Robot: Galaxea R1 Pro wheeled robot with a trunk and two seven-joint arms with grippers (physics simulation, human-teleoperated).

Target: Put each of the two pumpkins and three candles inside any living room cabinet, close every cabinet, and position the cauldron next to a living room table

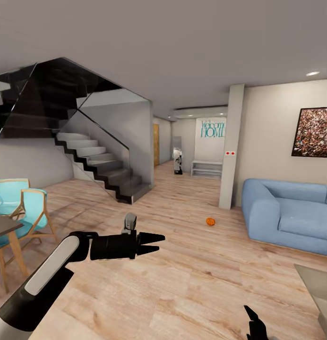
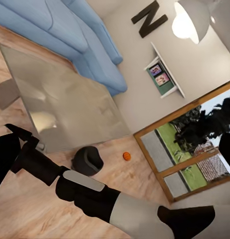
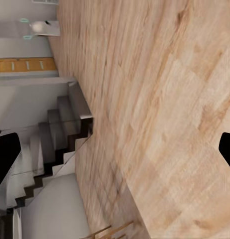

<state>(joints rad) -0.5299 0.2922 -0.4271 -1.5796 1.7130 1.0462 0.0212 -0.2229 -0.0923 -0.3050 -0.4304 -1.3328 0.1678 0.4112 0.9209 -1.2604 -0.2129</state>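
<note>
Centre-right in head view: pumpkin [image 1: 210, 221] on floor [image 1: 182, 283], well beyond left jaws [image 1: 156, 242], parted and empty; right jaws [image 1: 251, 317], lower right, also parted, likely nearer.

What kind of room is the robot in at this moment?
Most likely an open living room of a house: a blue sofa, a glass coffee table, a staircase, and a small pumpkin on the wooden floor.

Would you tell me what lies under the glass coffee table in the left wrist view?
The glass top of the coffee table shows only reflections, and a grey leg shows past its left edge. Nothing else is visible beneath. The cauldron and a pumpkin sit beside it, not under.
</note>
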